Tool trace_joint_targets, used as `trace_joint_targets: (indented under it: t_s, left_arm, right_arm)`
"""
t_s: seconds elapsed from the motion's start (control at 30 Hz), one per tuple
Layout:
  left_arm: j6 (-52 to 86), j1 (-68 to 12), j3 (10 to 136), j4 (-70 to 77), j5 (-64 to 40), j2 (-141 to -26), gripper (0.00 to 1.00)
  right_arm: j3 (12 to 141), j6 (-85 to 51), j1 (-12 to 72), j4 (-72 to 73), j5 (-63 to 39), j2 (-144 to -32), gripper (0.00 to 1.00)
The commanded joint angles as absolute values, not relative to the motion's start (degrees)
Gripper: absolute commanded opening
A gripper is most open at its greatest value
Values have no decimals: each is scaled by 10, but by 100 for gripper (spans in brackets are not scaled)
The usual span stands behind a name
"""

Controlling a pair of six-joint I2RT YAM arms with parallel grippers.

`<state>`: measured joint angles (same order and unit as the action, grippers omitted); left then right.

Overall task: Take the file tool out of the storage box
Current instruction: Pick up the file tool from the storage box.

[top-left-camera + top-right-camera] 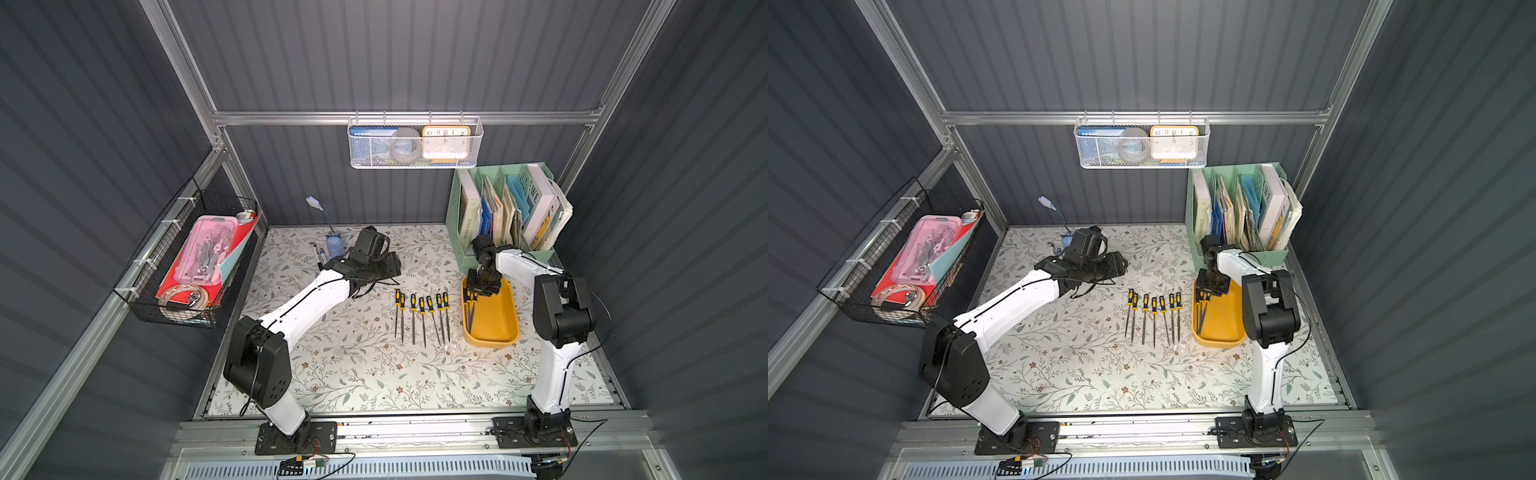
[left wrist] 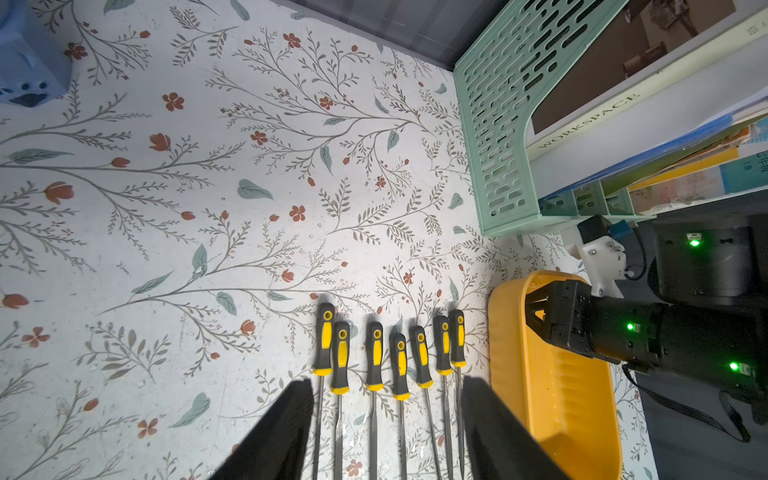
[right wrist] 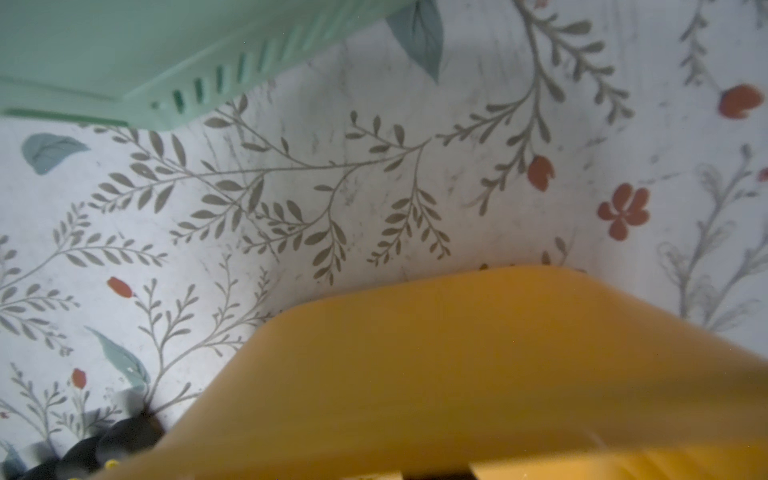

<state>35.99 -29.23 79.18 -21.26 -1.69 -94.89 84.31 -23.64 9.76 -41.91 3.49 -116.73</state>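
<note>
Left fingers [image 2: 291, 419] stand apart, idle. Right fingers [image 2: 552, 316], gap hidden, hover over handles [image 1: 471, 296] of files [image 1: 469, 315] lying lengthwise in the box [image 1: 496, 326].

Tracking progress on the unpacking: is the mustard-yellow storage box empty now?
No, a few black-and-yellow file tools lie inside the storage box, against one of its long walls.

Robot test cell, dressed as a hobby workspace. Enclosure: dark grey ribbed wall panels [image 1: 395, 54], aluminium profile frame [image 1: 291, 118]. White-and-black left arm [image 1: 303, 299] and right arm [image 1: 552, 374], bolted to a front rail [image 1: 415, 430]. Bench [image 1: 353, 374]: floral-print covering. Fittings: mint-green book organizer [image 1: 454, 203] with books [image 1: 540, 199]; white mesh basket [image 1: 374, 158] holding a clock [image 1: 446, 141]; black wire basket [image 1: 183, 320] on the side wall. Seven yellow-and-black-handled files [image 1: 422, 306], laid in a row.
</note>
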Motion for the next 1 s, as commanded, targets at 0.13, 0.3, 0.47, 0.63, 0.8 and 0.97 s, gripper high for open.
trace_joint_targets:
  t_s: [0.13, 0.3, 0.47, 0.63, 0.8, 0.97]
  left_arm:
    - [346, -287, 806, -228, -19, -931, 63]
    - [344, -287, 829, -234, -18, -932, 63]
    - [342, -285, 831, -233, -18, -930, 64]
    - [344, -278, 835, -222, -37, -932, 64]
    - [346, -277, 839, -221, -36, -935, 64]
    - [345, -257, 829, -222, -34, -920, 64]
  right_arm:
    - [829, -226, 100, -440, 46, -1182, 25]
    - [837, -228, 100, -444, 35, -1191, 16]
    - [854, -227, 100, -456, 29, -1185, 1]
    - [878, -221, 103, -467, 34, -1122, 0]
    - [914, -220, 139, -485, 37, -1061, 0]
    - [954, -255, 209, -496, 24, -1043, 0]
